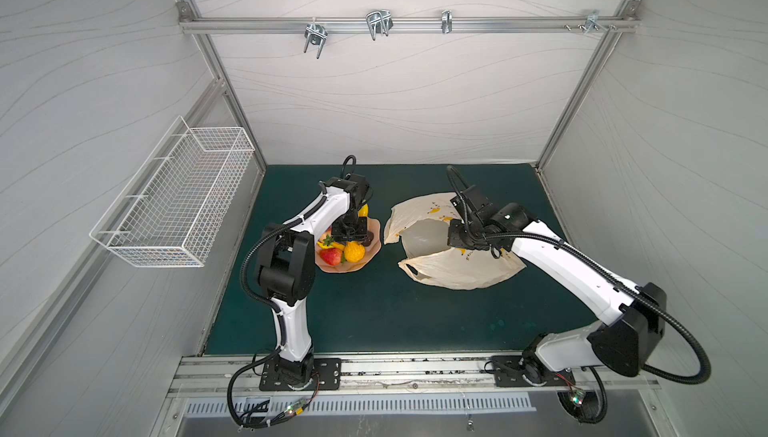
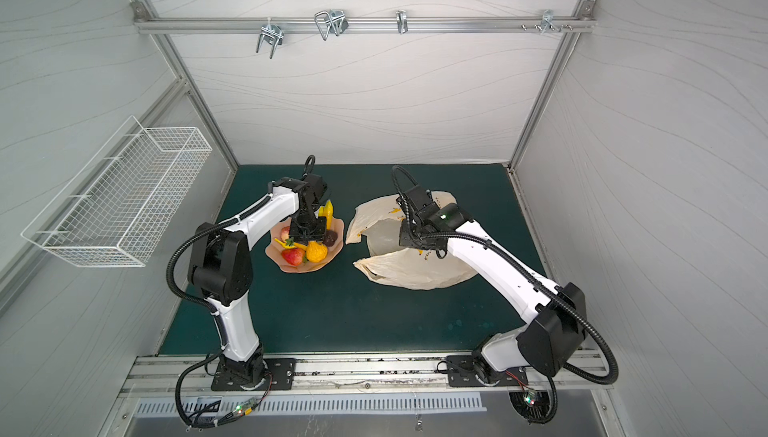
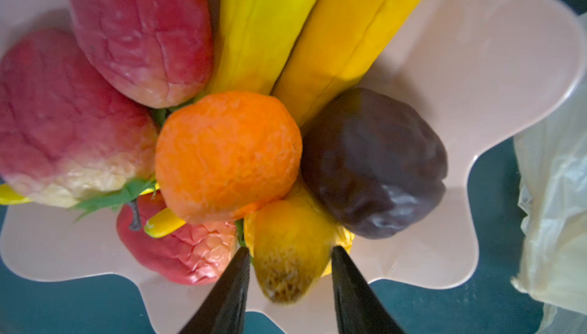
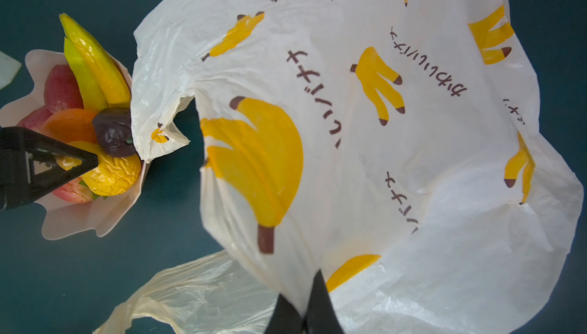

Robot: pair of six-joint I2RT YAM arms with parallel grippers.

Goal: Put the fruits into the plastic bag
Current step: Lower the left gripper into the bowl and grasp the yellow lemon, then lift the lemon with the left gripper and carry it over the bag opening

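All the visible fruits sit heaped in your peach dish. Left claw stands part-open astride the yellow pear, placed to pinch. Right claw is clamped on the plastic bag, propping its mouth open towards the dish.

Broad bare green mat on the near side; narrow gap between dish and plastic bag

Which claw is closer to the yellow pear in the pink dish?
Left. The left gripper hangs right over the pear, with a finger on either side of it. The right gripper is well off to the side, pinching the plastic bag.
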